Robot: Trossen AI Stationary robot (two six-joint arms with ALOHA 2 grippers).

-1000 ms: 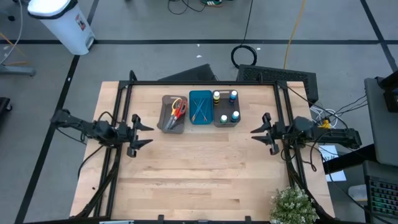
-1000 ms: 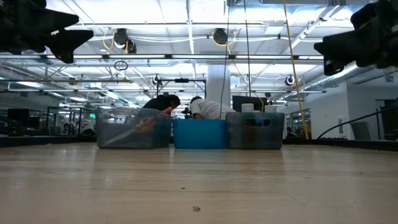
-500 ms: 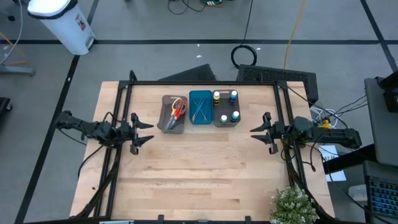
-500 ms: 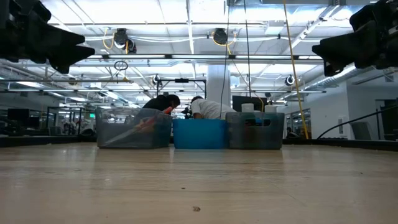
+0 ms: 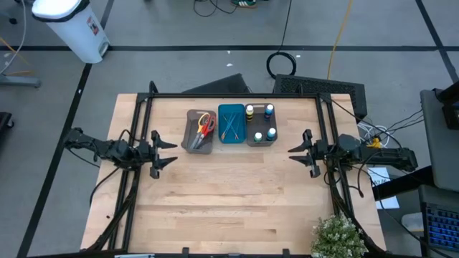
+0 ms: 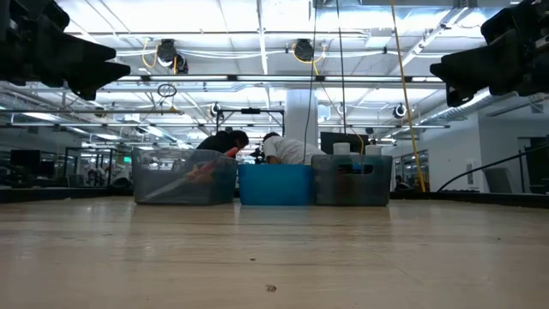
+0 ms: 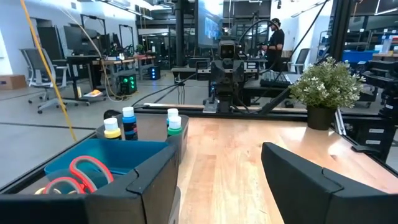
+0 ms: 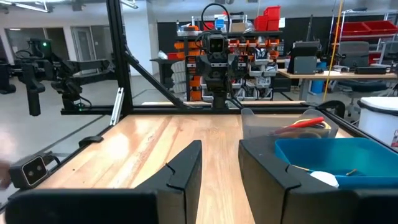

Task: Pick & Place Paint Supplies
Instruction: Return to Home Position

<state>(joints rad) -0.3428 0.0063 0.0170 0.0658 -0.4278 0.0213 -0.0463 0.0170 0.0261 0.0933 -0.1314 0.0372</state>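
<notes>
Three trays stand in a row at the table's far middle. The left grey tray [image 5: 199,132] holds scissors [image 5: 206,126] with red and yellow handles. Thin sticks [image 5: 231,127] lie in the blue tray [image 5: 231,111]. Several small yellow, blue and green bottles with white tops stand upright in the right grey tray [image 5: 260,142]. My left gripper [image 5: 169,153] hovers open at the table's left edge, pointing level toward the right. At the right edge my right gripper [image 5: 292,150] also hovers level and open, with a narrower gap [image 8: 221,171]. Neither holds anything.
A black frame [image 5: 229,95] runs along the table's far edge and down both sides. A potted plant [image 5: 337,236] stands at the near right corner. Bare wooden tabletop [image 5: 229,193] stretches between the arms and toward the near edge. People work in the room behind [image 6: 257,148].
My left gripper has tipped a little downward, toward level, while staying open above the table's left edge. The trays and their contents have not moved.
</notes>
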